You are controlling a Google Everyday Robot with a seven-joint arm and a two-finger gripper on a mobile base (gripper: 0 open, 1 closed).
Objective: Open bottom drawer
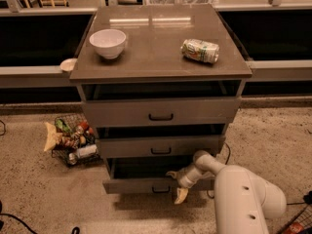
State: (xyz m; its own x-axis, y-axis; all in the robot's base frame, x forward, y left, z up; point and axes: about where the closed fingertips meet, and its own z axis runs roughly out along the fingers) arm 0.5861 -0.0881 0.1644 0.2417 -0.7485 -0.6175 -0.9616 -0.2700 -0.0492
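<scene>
The bottom drawer [141, 185] is the lowest, narrowest grey-brown front of the cabinet, with a small black bar handle [160, 189]. It stands pulled out a little, with a dark gap above its front. My gripper [177, 185] is at the drawer's right part, just right of the handle. One finger [172, 174] reaches over the drawer's top edge and the other finger [181, 195] hangs in front of and below the front. My white arm [243, 199] comes in from the lower right.
The middle drawer [161, 146] and top drawer [161, 112] sit above, each slightly out. A white bowl [107, 43] and a lying can [200, 50] rest on the cabinet top [156, 62]. A wire basket of snacks [70, 140] stands on the floor at left.
</scene>
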